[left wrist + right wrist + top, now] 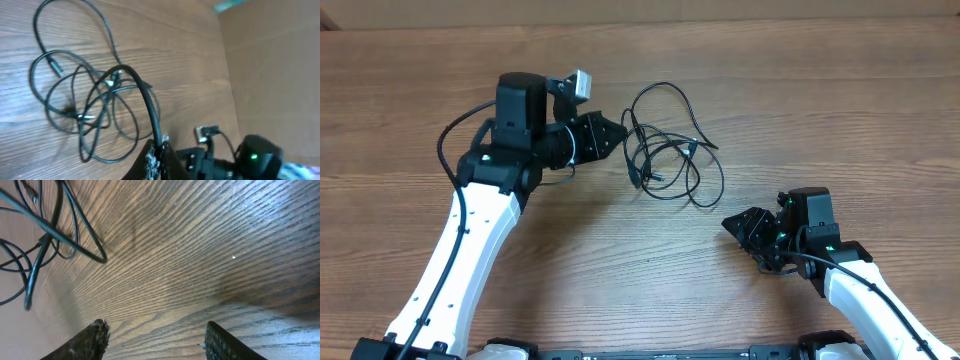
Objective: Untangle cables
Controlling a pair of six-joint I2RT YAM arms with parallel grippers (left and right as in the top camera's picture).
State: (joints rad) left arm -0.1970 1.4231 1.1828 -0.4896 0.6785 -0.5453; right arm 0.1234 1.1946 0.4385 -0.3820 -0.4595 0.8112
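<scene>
Left tool [156, 149] clamped on one of two tangled cables [152, 115], right tool [156, 330] parted — empty, apart from them

Cables [150, 102] black, silvery-tipped; table [840, 110] brown, streaked wood-grain.

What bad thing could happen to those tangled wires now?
The left gripper is shut on one strand of the cables, whose loops cross each other. Pulling could tighten the tangle instead of freeing it. The right gripper hangs open over bare table, pinning nothing, so the whole bundle might just slide along.
</scene>
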